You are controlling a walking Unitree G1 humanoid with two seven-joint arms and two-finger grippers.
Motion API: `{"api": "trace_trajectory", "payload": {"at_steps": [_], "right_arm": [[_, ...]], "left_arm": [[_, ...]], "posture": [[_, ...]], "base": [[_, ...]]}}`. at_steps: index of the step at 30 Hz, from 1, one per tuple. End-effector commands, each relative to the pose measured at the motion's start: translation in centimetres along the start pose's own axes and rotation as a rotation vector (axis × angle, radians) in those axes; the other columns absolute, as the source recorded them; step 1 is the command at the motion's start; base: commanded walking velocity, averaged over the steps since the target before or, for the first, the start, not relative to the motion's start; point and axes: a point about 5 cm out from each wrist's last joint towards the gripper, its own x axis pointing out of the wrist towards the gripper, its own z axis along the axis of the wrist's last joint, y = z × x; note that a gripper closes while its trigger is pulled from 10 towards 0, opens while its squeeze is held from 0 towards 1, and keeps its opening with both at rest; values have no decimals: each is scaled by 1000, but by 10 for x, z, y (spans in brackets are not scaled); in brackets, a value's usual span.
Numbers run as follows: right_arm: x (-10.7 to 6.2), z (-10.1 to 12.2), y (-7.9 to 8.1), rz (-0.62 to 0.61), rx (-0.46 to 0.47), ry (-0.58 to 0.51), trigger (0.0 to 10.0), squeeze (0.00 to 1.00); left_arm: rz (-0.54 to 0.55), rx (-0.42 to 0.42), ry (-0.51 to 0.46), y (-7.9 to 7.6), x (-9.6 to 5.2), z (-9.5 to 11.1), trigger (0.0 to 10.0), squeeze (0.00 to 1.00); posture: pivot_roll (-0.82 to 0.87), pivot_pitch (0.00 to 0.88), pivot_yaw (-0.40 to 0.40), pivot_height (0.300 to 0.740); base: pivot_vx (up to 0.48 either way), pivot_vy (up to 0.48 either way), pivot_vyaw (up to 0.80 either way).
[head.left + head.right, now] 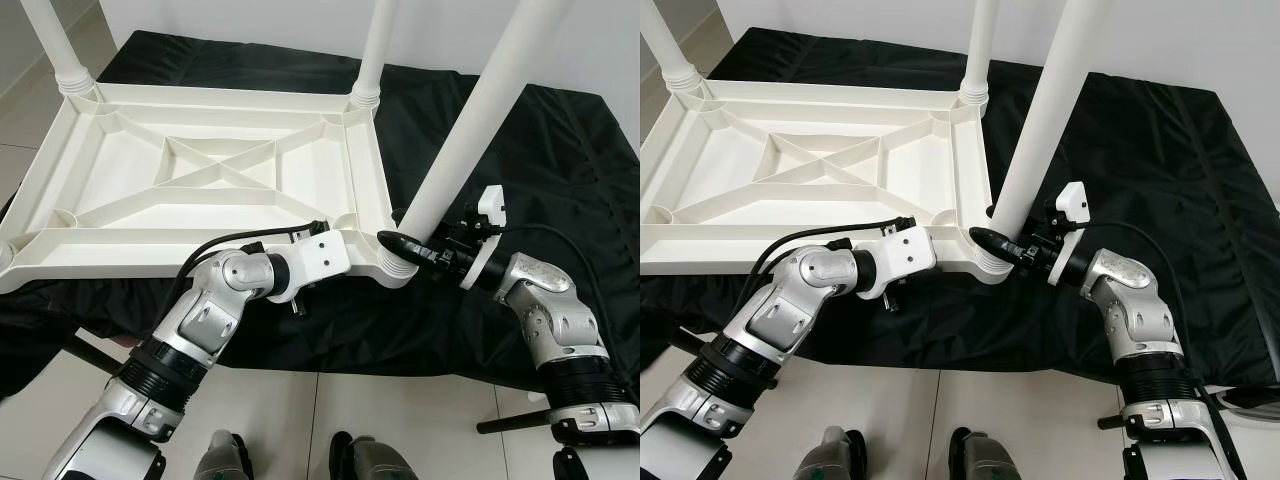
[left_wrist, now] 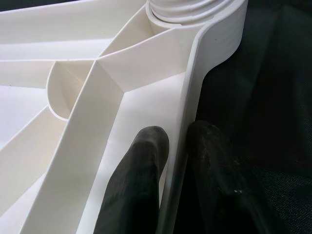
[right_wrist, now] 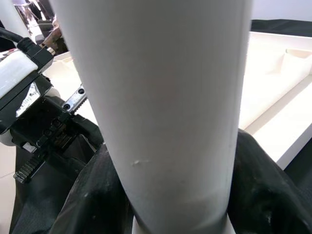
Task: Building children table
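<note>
Two end effectors are at work on the near edge of the upturned tabletop [image 1: 200,170], which lies underside-up on a black cloth [image 1: 520,150] over a table. The left end effector [image 2: 176,141] pinches the tabletop's rim [image 2: 187,97], one finger inside the wall and one outside, just short of the near right corner socket [image 1: 385,262]. The right end effector [image 1: 400,243] is closed around the base of the leg [image 1: 470,120] that rises tilted out of that socket (the wrist view has black fingers on either side of the white tube). I judge the step in hand to be seating or screwing this leg home. To do it well, the left grip should hold the rim firm so the top cannot swivel, while the right brings the leg upright before turning, since a tilted start risks cross-threading. Farther off, two more legs [image 1: 378,45] stand in the far corners, so the near left corner appears to remain.
</note>
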Motion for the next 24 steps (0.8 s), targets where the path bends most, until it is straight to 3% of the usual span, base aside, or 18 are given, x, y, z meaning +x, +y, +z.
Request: {"api": "trace_trajectory", "payload": {"at_steps": [1,9,15,24], "right_arm": [[-7,-8,0,-31,38,14,10000,0],[-3,-9,11,-80,44,-24,10000,0],[7,-5,30,-204,45,-86,10000,0],[16,-8,42,-323,27,-71,10000,0]], "left_arm": [[51,50,-45,7,-4,12,10000,0],[53,48,-44,7,-4,12,10000,0],[53,46,-44,5,-4,11,10000,0],[48,49,-48,4,-3,12,10000,0]], "posture": [[-32,162,-54,740],[-29,160,-62,740],[-29,156,-69,740],[-29,147,-75,740]], "base": [[0,0,0],[0,0,0],[0,0,0],[0,0,0]]}}
